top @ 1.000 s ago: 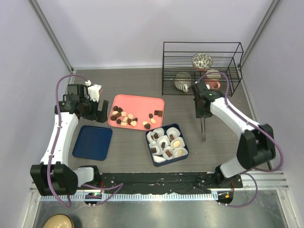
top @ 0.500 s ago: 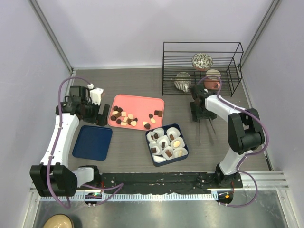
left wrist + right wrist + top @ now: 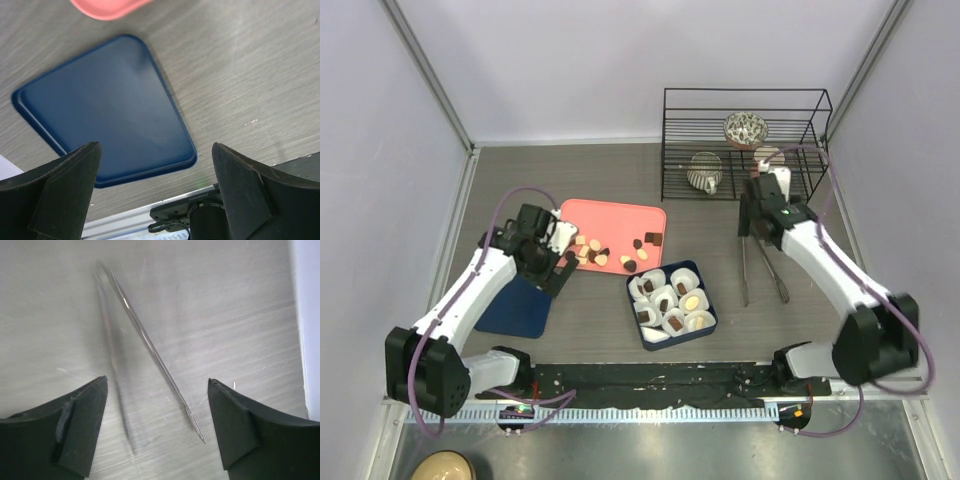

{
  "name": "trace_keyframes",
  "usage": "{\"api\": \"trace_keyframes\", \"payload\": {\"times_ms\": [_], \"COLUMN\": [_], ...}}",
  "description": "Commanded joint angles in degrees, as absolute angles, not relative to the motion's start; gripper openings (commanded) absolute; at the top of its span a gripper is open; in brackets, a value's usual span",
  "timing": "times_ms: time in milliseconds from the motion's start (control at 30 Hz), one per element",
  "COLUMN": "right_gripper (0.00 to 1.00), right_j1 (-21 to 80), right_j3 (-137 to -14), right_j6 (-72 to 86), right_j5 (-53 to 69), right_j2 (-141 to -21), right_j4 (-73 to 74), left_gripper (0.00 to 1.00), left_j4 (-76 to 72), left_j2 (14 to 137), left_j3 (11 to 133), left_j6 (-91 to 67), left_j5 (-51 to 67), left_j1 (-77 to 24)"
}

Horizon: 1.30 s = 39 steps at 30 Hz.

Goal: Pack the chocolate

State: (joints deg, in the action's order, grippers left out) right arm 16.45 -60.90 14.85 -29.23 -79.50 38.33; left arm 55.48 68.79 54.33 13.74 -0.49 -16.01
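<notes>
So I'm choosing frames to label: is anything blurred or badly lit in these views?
Right wrist: one arm of the tongs is smeared, the other crisp. Left wrist: blue tray sharp, near fingers dark and soft. Top external: sharp, evenly lit.

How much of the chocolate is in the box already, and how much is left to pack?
Done: several paper cups in the blue box hold a chocolate.
In hand: nothing. Both pincers are open, the right pincer over the tongs lying on the table, the left pincer over the blue lid.
Left: many loose chocolates on the pink tray, and the box is uncovered.
</notes>
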Motion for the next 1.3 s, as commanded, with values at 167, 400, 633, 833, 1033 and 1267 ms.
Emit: {"api": "trace_keyframes", "payload": {"times_ms": [167, 400, 633, 833, 1033, 1267], "right_gripper": [0.65, 0.49, 0.46, 0.46, 0.45, 0.45], "right_j1": [18.28, 20.74, 25.3, 30.05, 31.73, 32.87], "right_j3": [-61.61, -64.06, -65.74, -65.92, -66.36, -66.89], "right_j6": [17.49, 15.82, 14.42, 12.75, 12.48, 12.3], "right_j5": [-24.88, -22.33, -23.81, -27.16, -26.81, -25.58], "right_j2": [-54.59, -49.48, -49.75, -50.18, -50.89, -51.33], "right_j4": [32.61, 30.59, 29.01, 28.04, 27.33, 27.42], "left_gripper": [0.87, 0.7, 0.52, 0.42, 0.1, 0.0], "left_j4": [50.89, 46.77, 42.37, 40.96, 40.43, 43.58], "left_j2": [74.79, 82.78, 90.52, 92.02, 92.98, 91.95], "left_j3": [52.29, 52.03, 51.59, 50.63, 49.48, 49.31], "left_j6": [11.87, 12.3, 12.39, 12.22, 12.74, 13.88], "left_j5": [-6.07, -5.98, -7.56, -8.35, -9.14, -9.14], "left_j1": [-20.65, -20.92, -21.27, -21.88, -22.06, -22.24]}}
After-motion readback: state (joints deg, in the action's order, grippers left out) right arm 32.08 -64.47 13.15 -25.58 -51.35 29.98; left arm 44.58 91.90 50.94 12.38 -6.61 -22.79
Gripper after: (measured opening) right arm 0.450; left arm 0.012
